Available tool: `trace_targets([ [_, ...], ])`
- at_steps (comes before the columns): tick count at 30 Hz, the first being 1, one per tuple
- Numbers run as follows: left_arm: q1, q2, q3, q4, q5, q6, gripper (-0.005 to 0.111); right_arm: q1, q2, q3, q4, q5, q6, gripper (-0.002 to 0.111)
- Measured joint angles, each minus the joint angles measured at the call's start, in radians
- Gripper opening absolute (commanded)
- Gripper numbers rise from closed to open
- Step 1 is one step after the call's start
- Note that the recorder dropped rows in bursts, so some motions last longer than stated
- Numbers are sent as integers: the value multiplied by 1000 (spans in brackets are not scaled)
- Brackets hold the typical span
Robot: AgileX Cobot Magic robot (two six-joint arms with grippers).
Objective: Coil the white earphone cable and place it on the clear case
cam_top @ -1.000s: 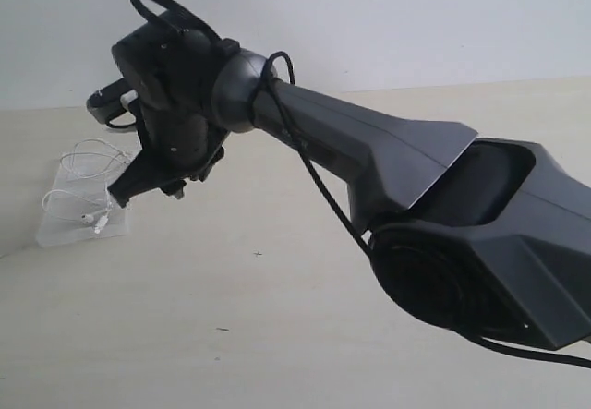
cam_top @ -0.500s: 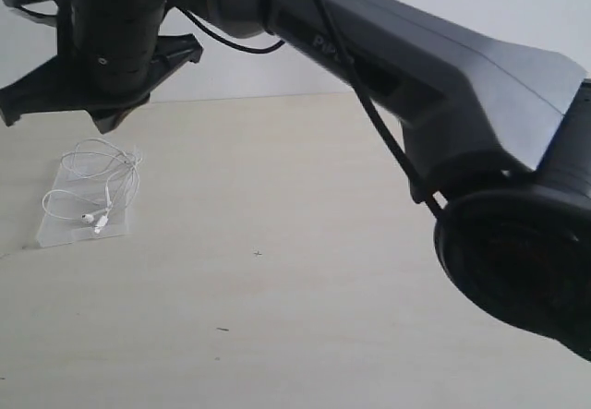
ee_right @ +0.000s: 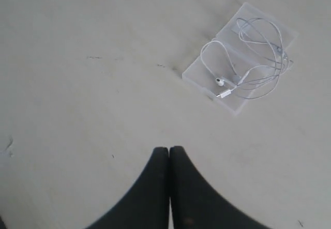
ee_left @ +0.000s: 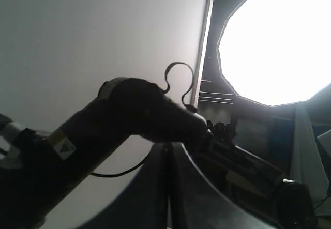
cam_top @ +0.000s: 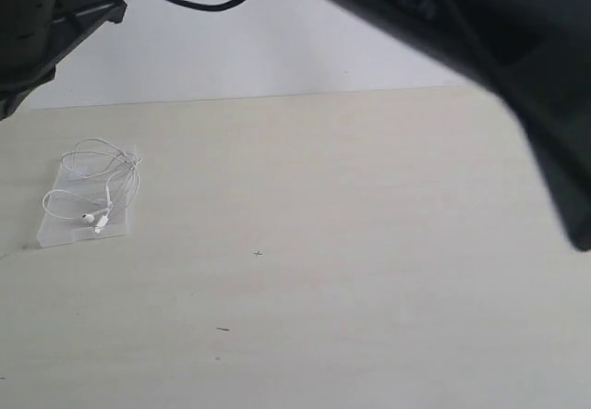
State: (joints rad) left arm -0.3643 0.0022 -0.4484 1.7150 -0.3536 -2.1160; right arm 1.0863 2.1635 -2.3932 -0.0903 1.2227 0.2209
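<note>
Ext. view: the case (cam_top: 66, 232) lies flat on the pale table (cam_top: 369, 270), far left side, and the cable (cam_top: 109, 190) sits on top of it in loose loops, an earbud and the plug toward the near edge. A few strands spill just over the case's right edge. A dark arm (cam_top: 480, 30) crosses the top of the pic, blurred, well above the table. L wrist view: L claw (ee_left: 168, 187) is clenched, tips pressed together w/ nothing between them. It's aimed up and away from the table at a white wall (ee_left: 77, 43), a bright lamp (ee_left: 274, 37) and a dark robot link (ee_left: 129, 120). R wrist view: R claw (ee_right: 169, 177) is clenched too, tips touching, empty. It hangs over bare table, well apart from the case, which lies flat w/ the cable heaped on it and an earbud and the plug near one short edge.
</note>
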Motion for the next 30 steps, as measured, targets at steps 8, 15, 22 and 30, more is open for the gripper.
trace_targets([
  [8, 0, 0, 0, -6, 0, 0, 0, 51, -257, 318, -153, 0, 61, 0],
  [15, 0, 0, 0, -6, 0, 0, 0, 151, -512, 697, -356, -2, 193, 0],
  [22, 0, 0, 0, -6, -3, 0, 0, 172, -816, 1065, -374, -100, 343, 0],
  [30, 0, 0, 0, 20, -77, -2, 0, 172, -1124, 1435, -493, -132, 549, 0],
])
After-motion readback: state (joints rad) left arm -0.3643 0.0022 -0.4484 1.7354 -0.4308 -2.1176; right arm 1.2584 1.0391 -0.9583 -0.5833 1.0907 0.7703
